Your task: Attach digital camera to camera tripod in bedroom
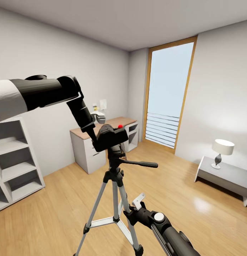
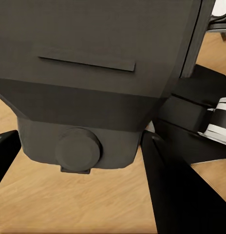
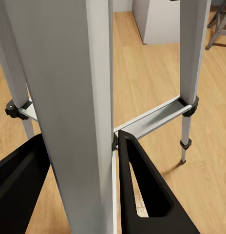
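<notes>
While the left arm is reaching across the head view, its left gripper [image 1: 96, 137] is holding the digital camera [image 1: 111, 137] right on top of the camera tripod [image 1: 116, 185], and the red button [image 1: 120, 126] is showing on the camera's upper face. In the left wrist view the camera body [image 2: 93, 73] is sitting between the two black fingers [image 2: 178, 195], which are pinching it from either side, with a round knob [image 2: 78, 149] facing the lens and wood floor [image 2: 69, 204] lying below. The tripod is standing upright on the plank floor [image 1: 66, 192] in the middle of the bedroom, its long pan handle [image 1: 141, 164] sticking out towards the robot's right. Low down, the right gripper [image 1: 137, 202] is sitting against one silver leg; the right wrist view is showing that leg [image 3: 79, 112] running between the spread fingers [image 3: 142, 195], though I cannot tell whether they are touching it. Behind, a wood-topped white desk [image 1: 87, 149] is standing by the wall, white shelves [image 1: 13, 163] to the left, a lamp [image 1: 222, 149] on a low grey table [image 1: 226, 176] to the right.
</notes>
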You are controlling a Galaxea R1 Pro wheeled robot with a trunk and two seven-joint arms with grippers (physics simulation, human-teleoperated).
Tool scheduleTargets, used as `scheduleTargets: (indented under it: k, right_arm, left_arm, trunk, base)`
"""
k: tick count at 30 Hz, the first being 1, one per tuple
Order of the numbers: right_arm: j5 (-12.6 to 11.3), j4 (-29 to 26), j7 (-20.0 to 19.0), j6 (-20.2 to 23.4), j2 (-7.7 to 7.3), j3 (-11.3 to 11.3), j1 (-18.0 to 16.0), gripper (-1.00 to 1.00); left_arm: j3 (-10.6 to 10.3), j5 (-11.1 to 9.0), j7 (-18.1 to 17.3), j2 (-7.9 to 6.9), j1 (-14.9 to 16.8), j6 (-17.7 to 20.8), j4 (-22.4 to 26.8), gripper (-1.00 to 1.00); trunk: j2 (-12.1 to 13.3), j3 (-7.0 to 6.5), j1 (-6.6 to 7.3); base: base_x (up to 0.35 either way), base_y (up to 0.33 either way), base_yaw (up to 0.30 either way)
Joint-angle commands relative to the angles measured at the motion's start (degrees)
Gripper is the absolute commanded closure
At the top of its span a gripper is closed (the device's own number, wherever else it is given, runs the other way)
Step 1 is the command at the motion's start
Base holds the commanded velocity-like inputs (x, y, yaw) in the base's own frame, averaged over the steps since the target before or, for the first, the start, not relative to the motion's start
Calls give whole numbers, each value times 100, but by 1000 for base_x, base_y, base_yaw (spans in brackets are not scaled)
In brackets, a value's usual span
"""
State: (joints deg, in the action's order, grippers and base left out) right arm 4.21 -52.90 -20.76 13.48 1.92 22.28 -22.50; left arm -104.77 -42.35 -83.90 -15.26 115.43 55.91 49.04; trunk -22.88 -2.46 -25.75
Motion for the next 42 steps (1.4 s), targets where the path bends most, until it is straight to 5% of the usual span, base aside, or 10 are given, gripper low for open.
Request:
scheduleTargets:
  k: [1, 12, 42]
  right_arm:
    - [116, 1, -16, 7, 2, -3, 0, 100]
    - [116, -1, -16, 6, 2, 0, 0, 100]
    - [116, -1, -16, 6, 2, 5, 0, 100]
  left_arm:
    - [-53, -16, -13, 24, 24, 40, 0, 100]
    - [-276, -12, -13, 185, 181, -261, -132, 100]
    - [-367, -16, -30, 443, 250, -914, -522, 100]
  trunk:
    - [-4, 4, -3]
    - [-4, 4, -3]
    - [-4, 4, -3]
  base:
    - [0, 0, 0]
    - [0, 0, 0]
    - [0, 0, 0]
